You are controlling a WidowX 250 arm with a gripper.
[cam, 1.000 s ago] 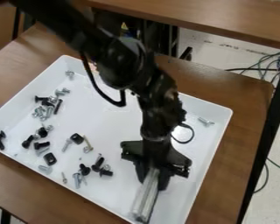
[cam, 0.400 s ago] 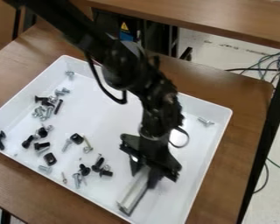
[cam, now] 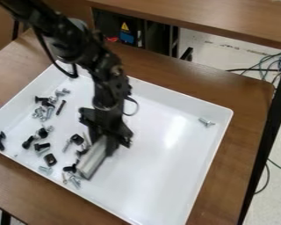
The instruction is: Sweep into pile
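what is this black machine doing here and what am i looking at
The black machine is a robot arm, seen by a fixed camera looking down at a slant. At its end is a hand, which holds a pale, metal-looking bar. A white tray sits on a brown table. Black and silver screws lie scattered in the tray's left part, and one silver screw lies alone near its right wall. The bar probably serves as a broom to push them into a pile.

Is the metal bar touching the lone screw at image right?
No, a bare stretch of the white tray separates the metal bar in the gripper from that silver screw.
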